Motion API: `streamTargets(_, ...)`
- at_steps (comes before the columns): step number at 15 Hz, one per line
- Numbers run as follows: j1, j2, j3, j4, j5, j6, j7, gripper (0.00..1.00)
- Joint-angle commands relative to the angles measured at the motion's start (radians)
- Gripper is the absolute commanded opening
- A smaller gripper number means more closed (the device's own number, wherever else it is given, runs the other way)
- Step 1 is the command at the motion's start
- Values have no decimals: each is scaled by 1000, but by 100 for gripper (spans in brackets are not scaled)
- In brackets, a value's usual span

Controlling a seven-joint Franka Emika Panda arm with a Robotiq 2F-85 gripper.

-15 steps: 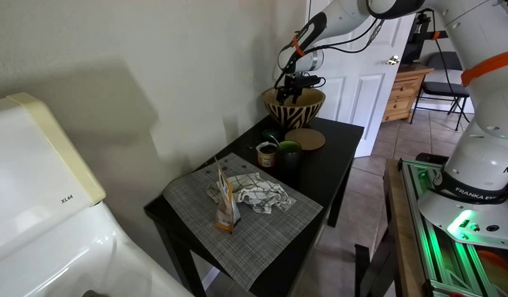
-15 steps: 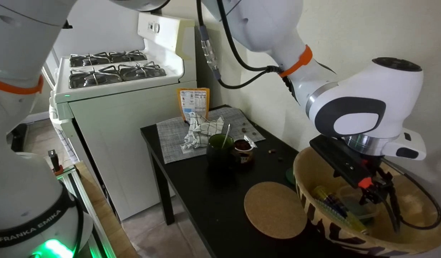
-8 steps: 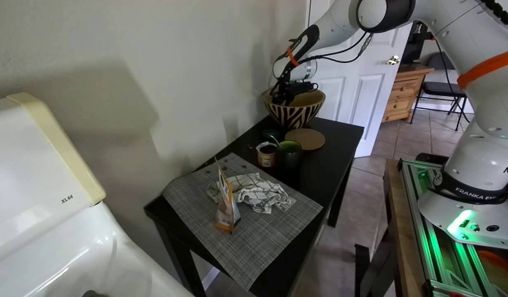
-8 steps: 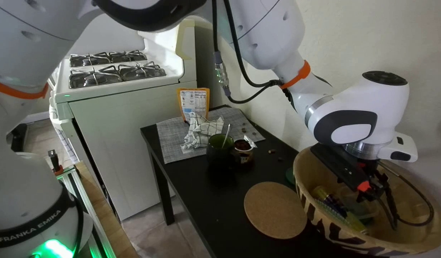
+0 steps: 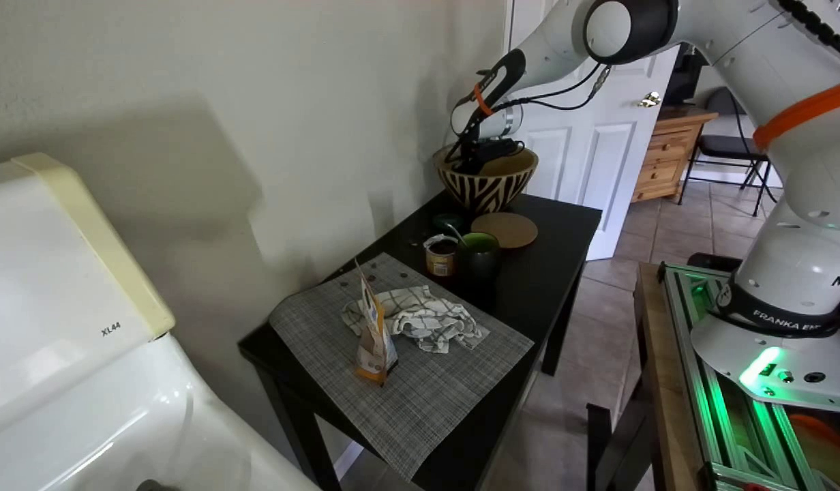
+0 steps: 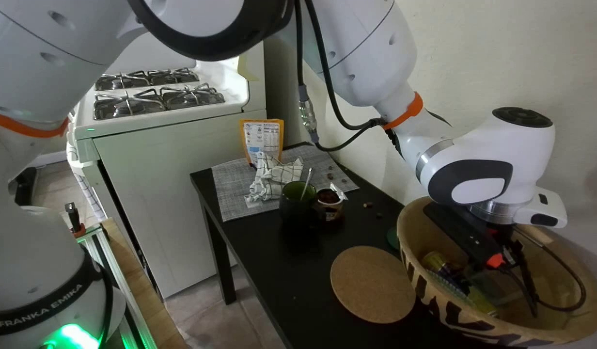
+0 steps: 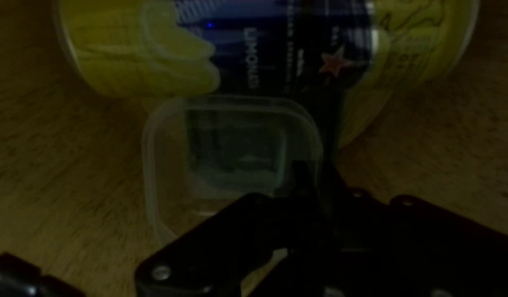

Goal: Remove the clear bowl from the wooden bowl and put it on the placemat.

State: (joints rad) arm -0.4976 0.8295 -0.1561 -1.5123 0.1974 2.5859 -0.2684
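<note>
The clear bowl [image 7: 231, 161] sits inside the wooden bowl [image 5: 485, 192], beside a yellow can [image 7: 258, 45]. Over the last second I've sunk deeper, and my fingers [image 7: 302, 185] now seem pinched together on the clear bowl's wall, so I judge lifting toward the placemat [image 5: 454, 382] comes next. My wrist [image 6: 475, 182] hangs low at the wooden bowl's mouth, pointing down.

Exterior views share table [image 6: 289, 261], opposite ends; wrist view close into wooden bowl [image 7: 72, 173].

The robot arm [image 5: 774, 75] stretches out from its base [image 5: 727, 361], bent at the elbow [image 5: 635, 31], wrist [image 6: 492, 165] low, with the gripper [image 7: 313, 171] pointing down and its two fingers [image 7: 301, 181] pinched close together.
</note>
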Motion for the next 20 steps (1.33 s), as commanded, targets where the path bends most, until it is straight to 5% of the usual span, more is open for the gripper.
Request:
streamTargets(1, -20, -44, 21, -42, -17, 19, -12, 0)
streamTargets(10, -53, -424, 92, -364, 79, -17, -86, 2)
streamTargets(16, 38, -716, 47, -650, 69, 23, -129, 2)
streamTargets(20, 136, -863, 57, -839, 98, -53, -237, 2)
